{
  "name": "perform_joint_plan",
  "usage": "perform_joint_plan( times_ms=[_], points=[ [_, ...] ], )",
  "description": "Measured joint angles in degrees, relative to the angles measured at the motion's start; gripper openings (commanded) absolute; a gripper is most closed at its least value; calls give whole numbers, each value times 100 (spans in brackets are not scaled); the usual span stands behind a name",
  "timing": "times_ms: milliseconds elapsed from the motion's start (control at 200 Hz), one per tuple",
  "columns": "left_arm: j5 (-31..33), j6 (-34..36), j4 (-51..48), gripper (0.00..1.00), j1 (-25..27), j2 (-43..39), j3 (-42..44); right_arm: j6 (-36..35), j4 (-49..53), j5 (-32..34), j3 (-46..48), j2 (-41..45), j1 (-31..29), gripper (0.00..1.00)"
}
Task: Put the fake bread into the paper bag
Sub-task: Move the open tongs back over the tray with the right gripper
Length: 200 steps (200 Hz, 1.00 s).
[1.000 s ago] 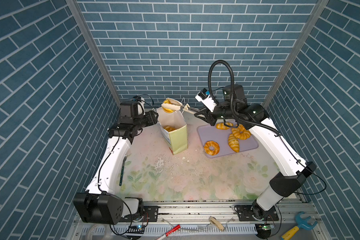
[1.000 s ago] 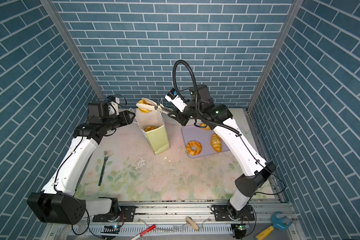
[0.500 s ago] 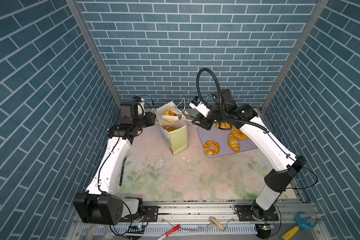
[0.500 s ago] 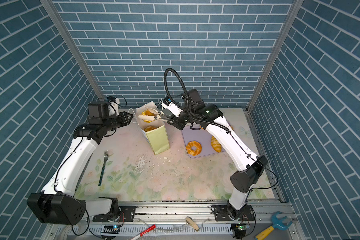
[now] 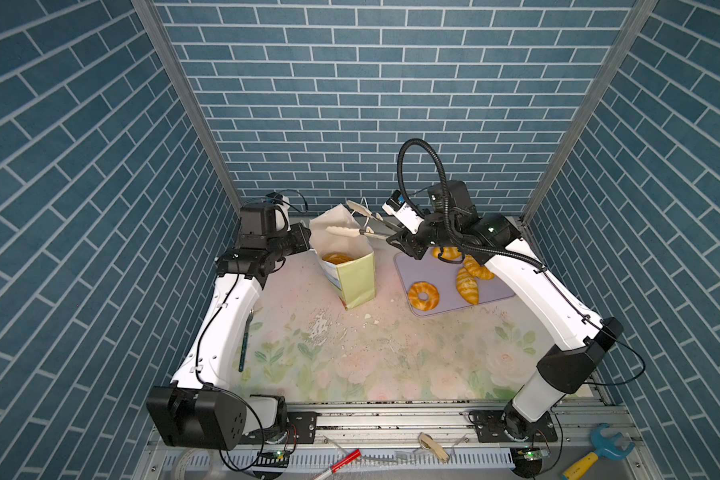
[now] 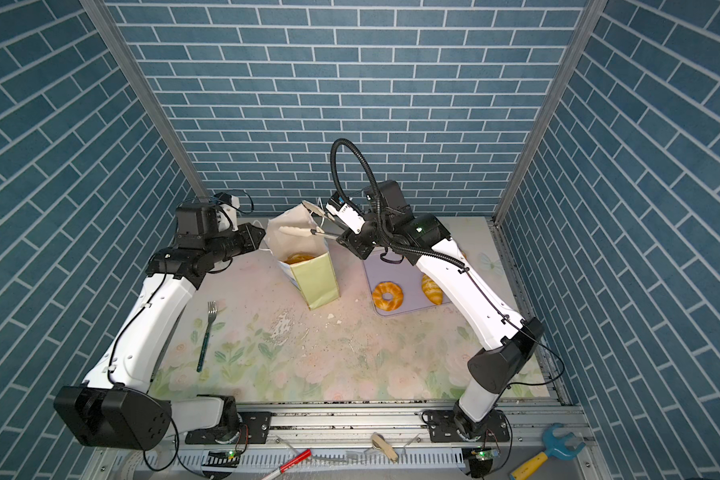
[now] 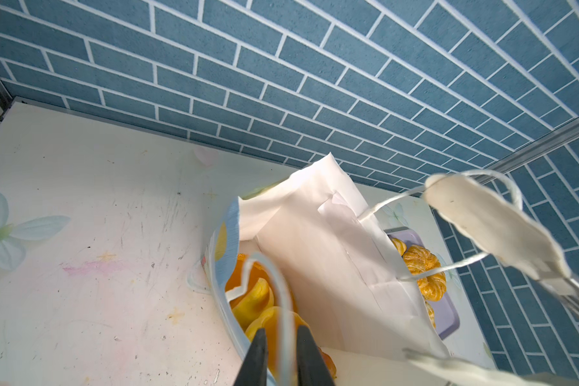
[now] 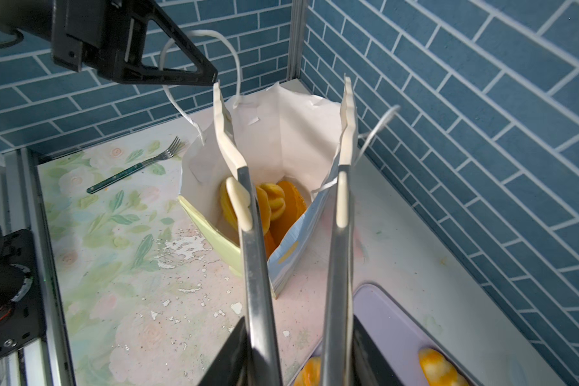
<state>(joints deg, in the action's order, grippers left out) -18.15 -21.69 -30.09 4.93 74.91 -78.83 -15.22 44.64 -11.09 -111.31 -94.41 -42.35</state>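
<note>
Reaching out from the right pincer (image 8: 298, 320), which is clamped on the metal arms of a pair of tongs (image 8: 254, 267), the cream tong tips stand apart and empty over the mouth of the paper bag (image 8: 298, 133). The right wrist view looks past that pincer down into the bag, where fake bread (image 8: 274, 200) lies inside: a pale striped piece on glossy orange ones. Both top views give just a sliver of orange there.

The left wrist view shows the left pincer (image 7: 281, 329) closely. Its dark fingers (image 7: 259, 354) stand near together with a narrow gap, and a white cord handle (image 7: 283, 300) of the bag runs between them; whether they pinch it cannot be told. The bag stands on the tabletop (image 5: 350, 353) just ahead of that pincer.

Below and behind the right pincer lies a lavender tray (image 5: 425, 270), carrying a ring doughnut (image 5: 423, 296) and a croissant (image 5: 467, 286) that do not touch. A fork (image 6: 206, 332) lies well behind the left pincer, beside its arm. It is whole in a top view and in the right wrist view, and out of the left wrist view.
</note>
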Motion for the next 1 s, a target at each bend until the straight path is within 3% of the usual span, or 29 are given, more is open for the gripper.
perform_joint_plan(
  times_ms=[190,500,705,1000],
  points=[
    [-39,2,2,18,0,0,0,127,-297,601,256,564,249,43],
    [-118,4,0,18,0,33,0,903,-229,1432,1248,1196,1593,43],
    [-129,4,0,18,0,144,-2,1274,299,1502,2037,1202,2063,43],
    [-170,4,-4,18,0,247,-61,1655,984,1451,2218,1174,2479,44]
  ],
)
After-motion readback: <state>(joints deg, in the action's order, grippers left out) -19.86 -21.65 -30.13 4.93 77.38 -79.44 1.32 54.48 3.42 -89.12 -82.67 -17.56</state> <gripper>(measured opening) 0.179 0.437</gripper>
